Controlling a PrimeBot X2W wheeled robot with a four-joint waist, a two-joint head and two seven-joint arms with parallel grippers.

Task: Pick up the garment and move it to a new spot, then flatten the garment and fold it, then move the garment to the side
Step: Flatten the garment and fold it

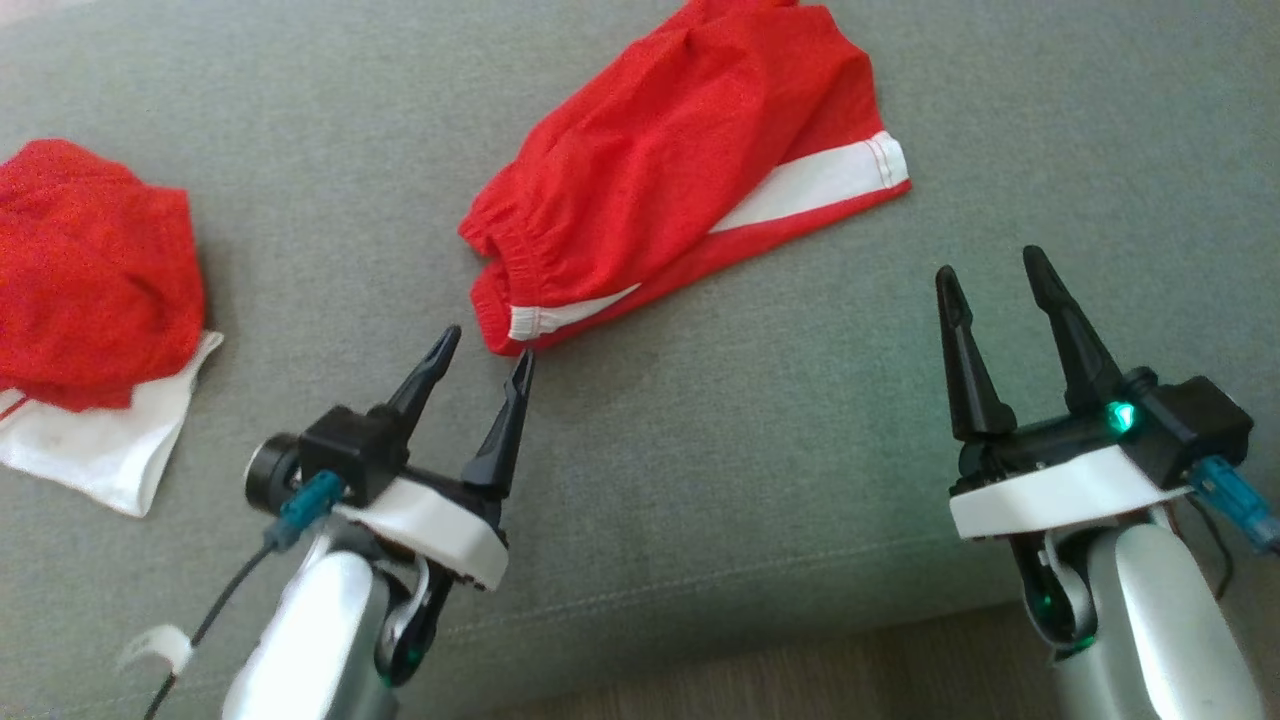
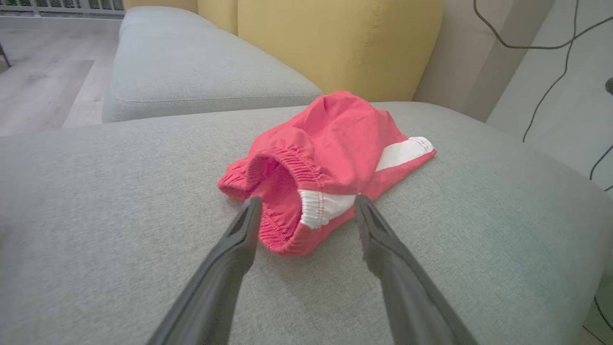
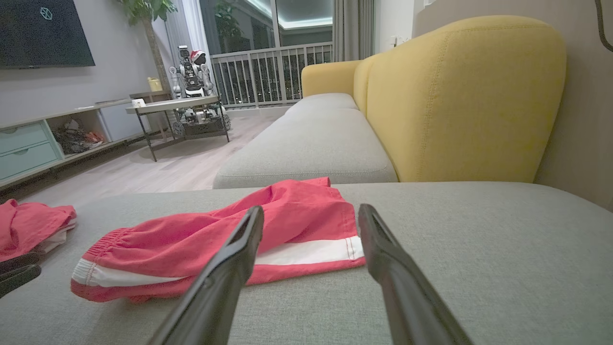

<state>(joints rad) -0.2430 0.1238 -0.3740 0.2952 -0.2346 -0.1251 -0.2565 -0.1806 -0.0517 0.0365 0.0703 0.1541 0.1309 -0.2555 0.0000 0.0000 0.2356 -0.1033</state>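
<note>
The red shorts point(image 1: 660, 180) blocked the way just past the left gripper's point(image 1: 491, 343) fingertips. Close around the right gripper's point(image 1: 988, 260) fingers, the grey cushion point(image 1: 700, 480) lay bare.

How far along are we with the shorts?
Done: nothing clear; the red shorts lie rumpled on the sofa cushion. In hand: the left end effector, open, straddles the waistband, seemingly for a pick; the right end effector is open, clear of the hem. Left: lift, move, flatten, fold, set aside.
</note>
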